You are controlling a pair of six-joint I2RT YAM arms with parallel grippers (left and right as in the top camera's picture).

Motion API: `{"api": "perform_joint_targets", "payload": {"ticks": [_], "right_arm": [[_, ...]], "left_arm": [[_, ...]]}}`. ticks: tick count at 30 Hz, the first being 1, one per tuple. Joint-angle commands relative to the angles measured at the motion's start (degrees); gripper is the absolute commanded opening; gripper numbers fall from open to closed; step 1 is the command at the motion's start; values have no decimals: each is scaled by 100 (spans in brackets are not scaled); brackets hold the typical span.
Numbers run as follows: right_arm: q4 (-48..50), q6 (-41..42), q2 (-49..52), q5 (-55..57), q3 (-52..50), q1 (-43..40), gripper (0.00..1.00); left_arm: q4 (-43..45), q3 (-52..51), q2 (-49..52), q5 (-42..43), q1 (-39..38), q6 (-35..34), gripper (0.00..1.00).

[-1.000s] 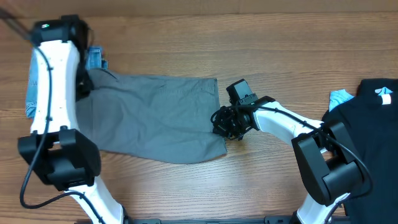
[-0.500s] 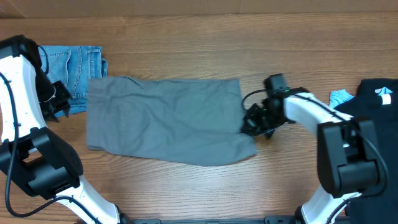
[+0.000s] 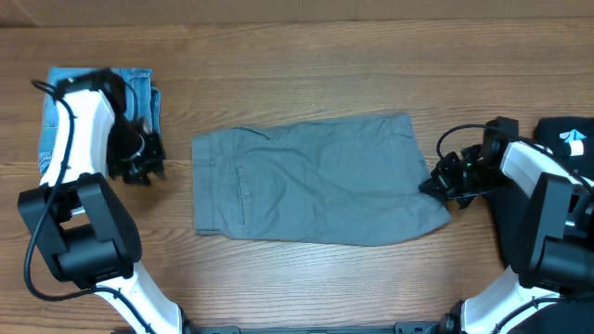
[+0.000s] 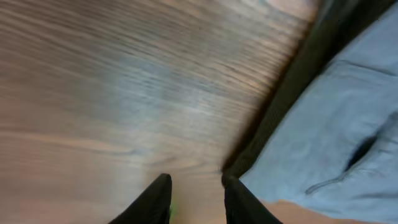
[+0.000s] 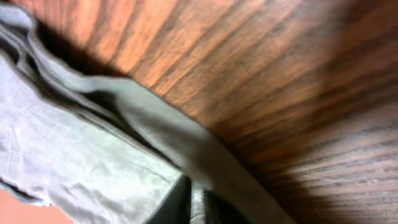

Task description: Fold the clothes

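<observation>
Right pincer (image 3: 444,184) pinches the nearest edge of the grey shorts (image 3: 316,181).

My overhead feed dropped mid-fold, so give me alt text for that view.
Grey shorts lie flat across the middle of the wooden table, the right hand gripping their right edge. The left hand hangs clear of them beside blue denim shorts; a black garment sits far right.

White rounded links on the left arm (image 3: 70,153) and right arm (image 3: 529,162), big black joint blocks, thin black cable along the left links, looped black cable by the right wrist, black left gripper (image 3: 144,167) and right gripper (image 3: 434,186), dark tapered fingers (image 4: 155,199)
</observation>
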Motion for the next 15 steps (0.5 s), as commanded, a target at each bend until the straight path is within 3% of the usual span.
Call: {"api": "perform_joint_targets", "payload": {"ticks": [1, 11, 12, 13, 15], "right_arm": [[7, -553, -223, 195, -105, -63, 20], [-199, -861, -1530, -81, -59, -61, 39], [-251, -918, -1639, -76, -59, -61, 39], [-291, -918, -1698, -79, -59, -61, 40], [-313, -918, -1744, -81, -59, -61, 40]], "left_arm": [[643, -793, -170, 774, 2, 203, 35], [2184, -1958, -170, 2505, 2, 960, 47], [2177, -1971, -170, 2542, 15, 970, 56], [2135, -1971, -181, 2577, 37, 1110, 100], [2065, -1969, -186, 2780, 74, 1495, 100]]}}
